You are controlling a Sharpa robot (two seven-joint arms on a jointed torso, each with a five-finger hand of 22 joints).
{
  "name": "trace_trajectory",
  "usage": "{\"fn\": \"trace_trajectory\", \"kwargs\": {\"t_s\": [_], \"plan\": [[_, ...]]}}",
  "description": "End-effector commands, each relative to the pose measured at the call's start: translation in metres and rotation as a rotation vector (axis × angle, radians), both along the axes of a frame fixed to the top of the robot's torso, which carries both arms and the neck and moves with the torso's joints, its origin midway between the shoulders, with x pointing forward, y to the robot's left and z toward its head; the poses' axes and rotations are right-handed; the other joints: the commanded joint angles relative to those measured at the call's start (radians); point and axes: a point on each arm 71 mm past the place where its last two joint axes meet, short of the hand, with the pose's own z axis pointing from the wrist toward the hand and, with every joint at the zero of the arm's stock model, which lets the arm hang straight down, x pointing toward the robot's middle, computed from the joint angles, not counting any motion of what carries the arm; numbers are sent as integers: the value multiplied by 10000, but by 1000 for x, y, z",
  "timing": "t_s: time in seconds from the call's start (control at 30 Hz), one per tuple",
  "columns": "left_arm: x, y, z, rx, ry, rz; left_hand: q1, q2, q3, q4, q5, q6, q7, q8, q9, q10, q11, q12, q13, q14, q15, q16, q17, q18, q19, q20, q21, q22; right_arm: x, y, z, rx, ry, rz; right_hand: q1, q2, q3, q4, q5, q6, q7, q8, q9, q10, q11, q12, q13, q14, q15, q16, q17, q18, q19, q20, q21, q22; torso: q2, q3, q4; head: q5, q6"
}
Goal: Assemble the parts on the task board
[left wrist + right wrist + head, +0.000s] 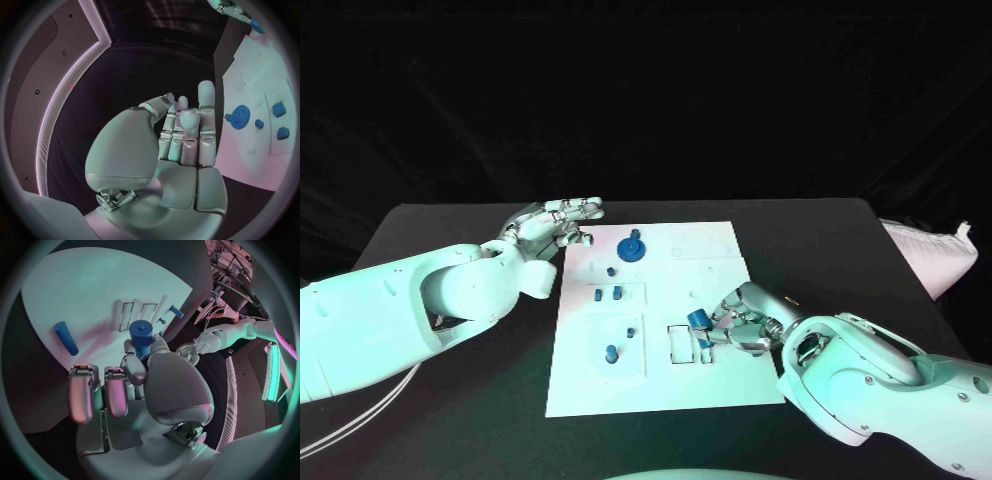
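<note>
the fingers of the right hand are pinching a stubby blue peg, thumb against a finger, while the other fingers are curled in toward the palm with nothing in them. the hand is hovering over the right-hand part of the task board, just beside the white rectangular slots, and the peg is riding clear of the plate as far as i can tell. a long blue cylinder is lying loose on the board nearby. the left hand is waiting at the board's far left corner, fingers fairly straight and close together, gripping nothing, near the blue gear. other small blue pieces are sitting in the middle of the board. i'd judge the step in hand is carrying this peg to its seat; the next move is calling for laying it on its side in the wider rectangular slot.
</note>
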Motion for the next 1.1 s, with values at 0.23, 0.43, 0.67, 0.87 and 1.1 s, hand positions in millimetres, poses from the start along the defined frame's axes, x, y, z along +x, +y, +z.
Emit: {"fn": "trace_trajectory", "kwargs": {"t_s": [0.23,0.43,0.67,0.87,1.1], "plan": [[-1,-4,1,-116,-87,-237,-5,79,-8,-64,-33,-77,12,60,7,-76,3,49,15,-55,4,-50,-9,35,24,52,-36,-9,-2,13,-11,-271,762,530,182,416,-101,128,-115,256,-129,80,395,557,-230,2402,3725,958,-82,46,1964,-162,519,-70,20,1291,3,5,-18,72,-34],[-1,-3,2,-112,-86,-229,-5,79,-8,-64,-33,-77,12,60,7,-76,3,49,15,-55,4,-50,-9,35,24,52,-36,-9,-1,15,-12,-420,676,646,17,383,-188,151,-226,288,-141,99,465,552,-242,2364,3716,957,-92,46,1965,-160,515,-79,10,1283,2,6,-17,101,-48],[-2,-4,2,-116,-84,-240,-5,79,-8,-64,-33,-77,12,60,7,-76,3,49,15,-55,4,-50,-9,35,24,52,-36,-9,2,17,-13,-565,532,704,-464,303,-479,176,-381,286,-142,99,577,549,-239,2315,3716,955,-90,42,1958,-157,508,-81,-6,1270,3,10,-14,128,-48],[-2,-3,2,-115,-85,-236,-5,79,-8,-64,-33,-77,12,60,7,-76,3,49,15,-55,4,-50,-9,35,24,52,-36,-9,4,17,-14,-700,295,718,-1403,287,-1088,180,-2158,220,-147,73,735,490,-238,2114,3633,941,-91,5,1891,-140,478,-80,-68,1207,1,8,-18,149,-45],[-2,-3,2,-107,-83,-221,-5,79,-8,-64,-33,-77,12,60,7,-76,3,49,15,-55,4,-50,-9,35,24,52,-36,-9,7,16,-12,-783,-153,650,-2271,-169,-1359,224,-2835,134,-131,41,889,419,-223,1883,3536,930,-81,-26,1840,-129,455,-72,-115,1167,2,10,-25,170,-36]]}}
